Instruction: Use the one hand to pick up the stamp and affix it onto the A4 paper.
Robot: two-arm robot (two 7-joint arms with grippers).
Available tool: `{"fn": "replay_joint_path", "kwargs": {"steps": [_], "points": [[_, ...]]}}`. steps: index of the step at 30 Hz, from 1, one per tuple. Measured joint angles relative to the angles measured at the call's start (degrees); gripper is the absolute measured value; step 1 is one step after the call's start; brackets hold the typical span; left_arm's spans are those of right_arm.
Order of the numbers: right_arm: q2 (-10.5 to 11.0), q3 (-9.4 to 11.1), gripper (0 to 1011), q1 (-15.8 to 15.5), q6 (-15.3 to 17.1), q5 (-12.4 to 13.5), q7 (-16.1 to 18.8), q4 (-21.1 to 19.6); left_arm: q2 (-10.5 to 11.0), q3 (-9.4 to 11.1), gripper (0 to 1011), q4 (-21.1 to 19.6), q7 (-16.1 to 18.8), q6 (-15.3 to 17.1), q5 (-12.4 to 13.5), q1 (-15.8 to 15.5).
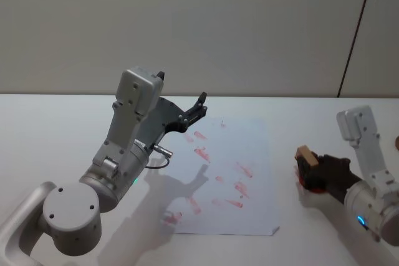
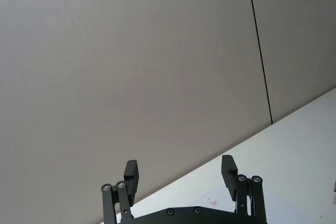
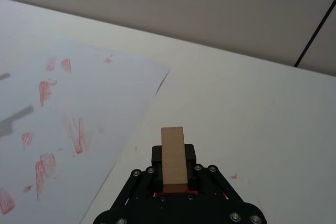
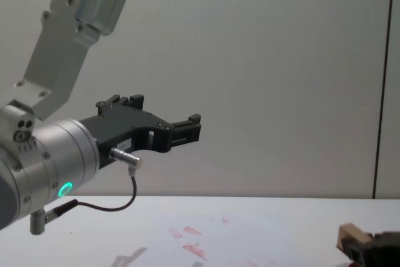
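The stamp point(image 1: 305, 152), a small light-brown wooden block, sits between the fingers of my right gripper point(image 1: 310, 167), the one with the blue ring. That gripper is shut on it, low over the table just right of the A4 paper point(image 1: 249, 141). From the right wrist, the stamp point(image 3: 173, 158) sticks out past the right gripper point(image 3: 173, 170), with the A4 paper point(image 3: 110, 93) beyond it. The sheet bears several red-pink smudges. My left gripper point(image 1: 198, 109), green-ringed with a cable, hangs open and raised above the paper's far left part, seen also as the left gripper point(image 2: 181, 174) and left gripper point(image 4: 190, 126).
A red patch point(image 1: 307, 185) shows under the right gripper. White tabletop point(image 1: 56, 129) surrounds the sheet, ending at a plain wall with a dark vertical seam point(image 1: 355, 35). A brown object point(image 1: 396, 142) peeks in at the right edge.
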Motion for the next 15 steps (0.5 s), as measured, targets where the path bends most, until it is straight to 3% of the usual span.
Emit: {"fn": "replay_joint_path", "kwargs": {"steps": [8, 15], "points": [[-1.3, 0.06, 221, 1.99, -2.27, 0.81, 0.62, -0.5, 0.0, 0.0, 1003, 0.0, 0.0, 0.0, 0.0, 0.0], [-3.71, -0.81, 221, 5.16, -3.16, 1.35, 3.39, 0.31, 0.0, 0.0, 1003, 0.0, 0.0, 0.0, 0.0, 0.0]]}}
